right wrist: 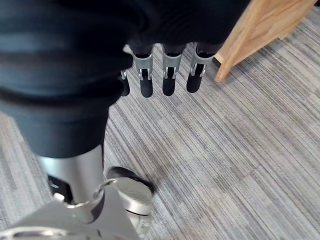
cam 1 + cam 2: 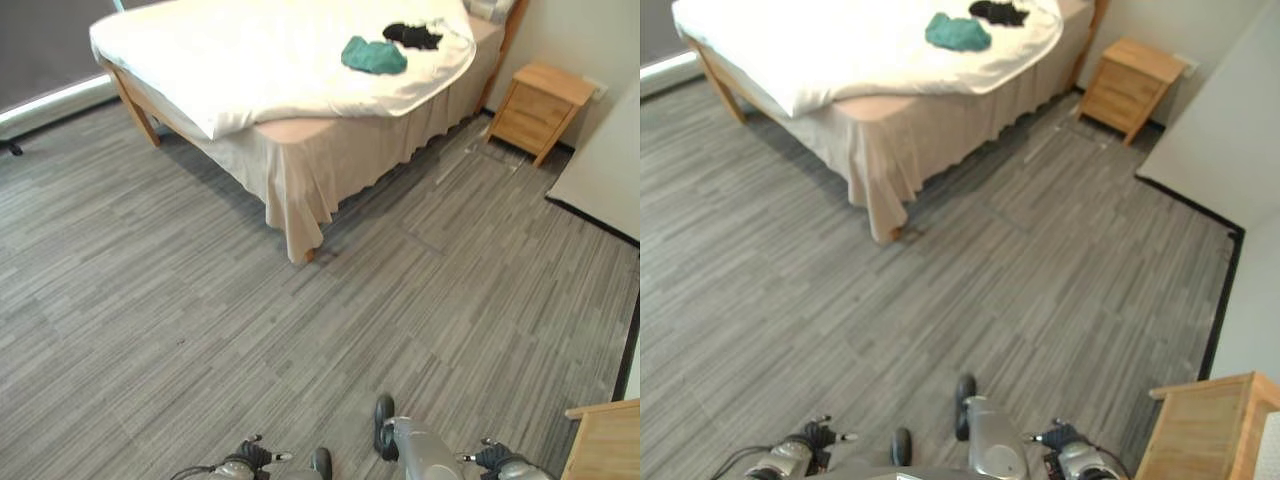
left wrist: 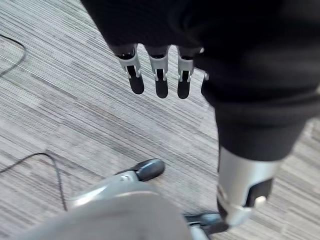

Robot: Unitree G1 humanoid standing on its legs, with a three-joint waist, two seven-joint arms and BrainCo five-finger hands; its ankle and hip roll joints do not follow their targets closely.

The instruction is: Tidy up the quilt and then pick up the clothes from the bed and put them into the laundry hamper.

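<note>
At the top of the frame the quilt (image 2: 270, 60) lies rumpled on the bed (image 2: 300, 150), with the green garment (image 2: 374, 56) and black garment (image 2: 413, 36) upon it; nothing is tidied or collected yet; left hand (image 3: 157, 75) and right hand (image 1: 167, 72) hang straight-fingered, empty, at the lower edge
</note>
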